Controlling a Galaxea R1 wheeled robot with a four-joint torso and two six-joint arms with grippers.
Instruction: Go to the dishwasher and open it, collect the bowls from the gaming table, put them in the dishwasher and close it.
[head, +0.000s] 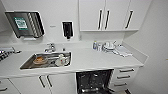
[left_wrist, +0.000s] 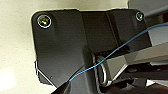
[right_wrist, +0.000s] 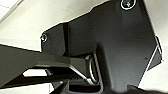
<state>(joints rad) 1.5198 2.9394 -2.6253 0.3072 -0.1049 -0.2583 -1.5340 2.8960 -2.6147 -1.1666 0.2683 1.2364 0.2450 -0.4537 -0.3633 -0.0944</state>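
Facing open dishwasher (head: 93, 81) under white counter (head: 87, 58); state of either gripper: cannot tell.

Brushed steel sink (head: 27, 63), smooth white worktop (head: 95, 58), glossy white cabinet doors (head: 92, 15).

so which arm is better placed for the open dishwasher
Probably right, narrowly: the dishwasher stands open below the counter, slightly right of the head view's middle, with the sink off to the left.
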